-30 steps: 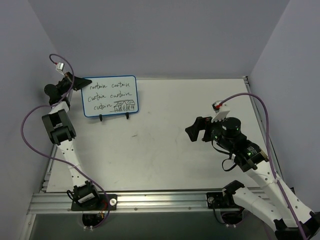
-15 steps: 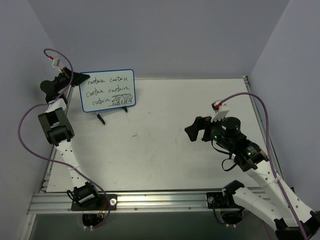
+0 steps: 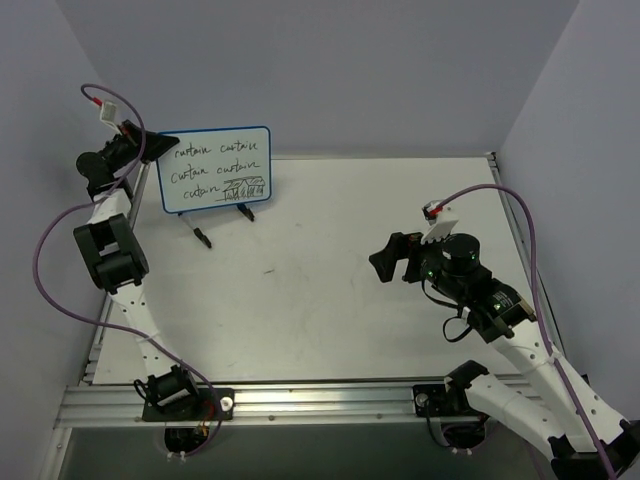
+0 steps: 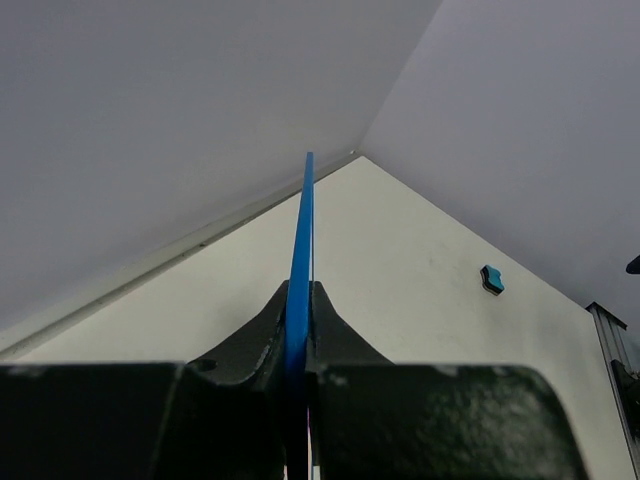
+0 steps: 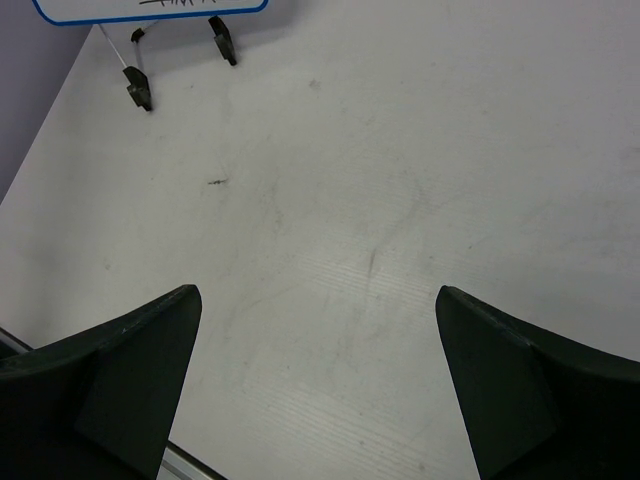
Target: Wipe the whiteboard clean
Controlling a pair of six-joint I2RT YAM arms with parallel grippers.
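Note:
The whiteboard [image 3: 215, 168] has a blue frame and black handwriting with a small drawing. My left gripper [image 3: 150, 148] is shut on its left edge and holds it tilted above the table's far left. In the left wrist view the board's blue edge [image 4: 303, 220] runs straight out from between the fingers [image 4: 335, 330]. One black clip foot [image 3: 245, 211] is under the board. The other foot [image 3: 201, 237] lies on the table, with a thin line running up to the board. My right gripper [image 3: 385, 262] is open and empty over the table's right half, and its wrist view shows the board's lower edge [image 5: 150, 10].
A small blue eraser block [image 4: 491, 280] lies on the table, seen only in the left wrist view. The walls stand close on the left, back and right. The aluminium rail [image 3: 300, 400] runs along the near edge.
My left gripper has lifted the whiteboard up and to the left. The right foot rose with it and the left foot stayed on the table. The right arm has not moved.

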